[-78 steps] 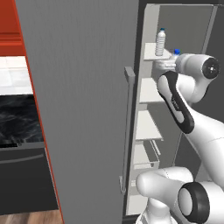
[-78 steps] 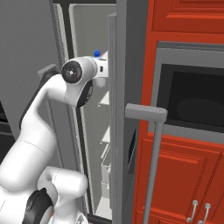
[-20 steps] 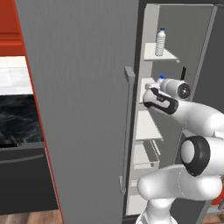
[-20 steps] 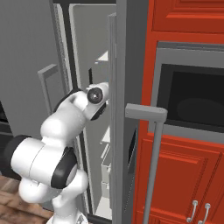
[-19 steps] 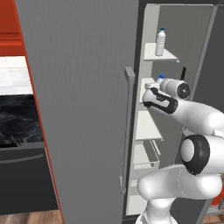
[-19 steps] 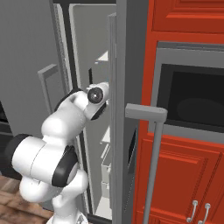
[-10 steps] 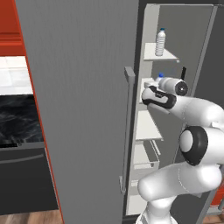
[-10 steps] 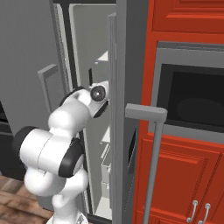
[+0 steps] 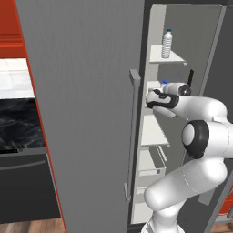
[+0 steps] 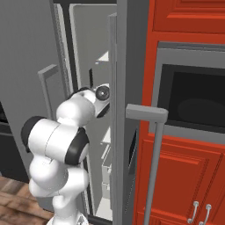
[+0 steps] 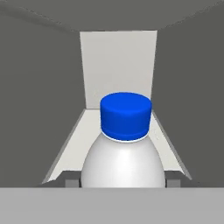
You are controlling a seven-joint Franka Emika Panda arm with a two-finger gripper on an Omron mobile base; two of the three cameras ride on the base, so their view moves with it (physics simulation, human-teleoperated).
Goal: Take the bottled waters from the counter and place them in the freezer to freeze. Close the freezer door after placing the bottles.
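Fingers [image 11: 124, 183] closed on second bottle [image 11: 124, 148], held upright at a freezer shelf [image 9: 154, 129]; first bottle [image 9: 167, 44] stands above

— What do the surfaces look like?
— The freezer door [image 9: 86, 113] is flat, matt grey, its bar handle [image 9: 132, 136] the same dull grey. The shelves [image 9: 152, 131] are smooth, matt white.
— And the bottles?
— Clear ribbed plastic on the top-shelf bottle [image 9: 167, 44]; the near bottle [image 11: 124, 164] looks smooth, milky, with a matt blue plastic cap [image 11: 126, 116]. The counter [image 9: 20, 125] is glossy black marble-look.
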